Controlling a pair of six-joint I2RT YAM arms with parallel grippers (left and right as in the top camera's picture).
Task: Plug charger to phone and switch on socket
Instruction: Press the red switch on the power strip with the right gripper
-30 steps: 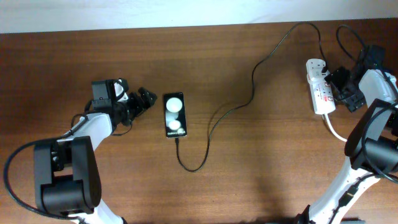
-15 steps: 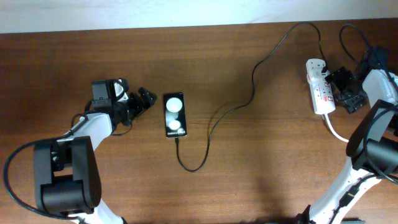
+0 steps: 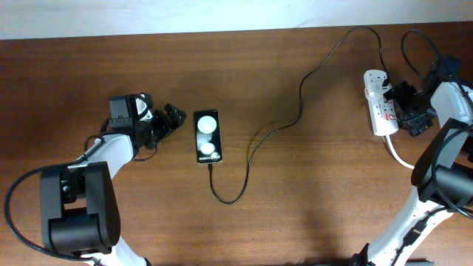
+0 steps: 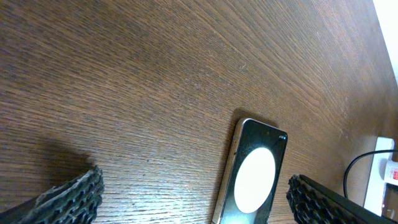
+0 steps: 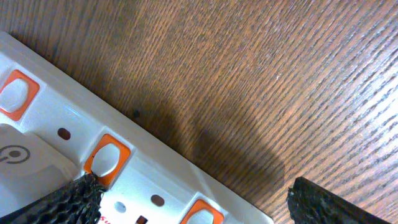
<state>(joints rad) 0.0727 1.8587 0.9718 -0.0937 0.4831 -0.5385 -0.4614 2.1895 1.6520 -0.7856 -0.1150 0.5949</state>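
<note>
1 phone [image 3: 208, 136], 1 charger [image 3: 301, 100], 1 socket [image 3: 382, 103] on wood tbl [image 3: 111, 59].

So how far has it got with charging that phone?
Done, it seems: the charger meets the phone's lower end and runs to the socket. In hand: the open right gripper sits at the socket, one finger by an orange switch. Left: pressing that switch; whether it is on, I cannot tell. The left gripper is open beside the phone.
</note>
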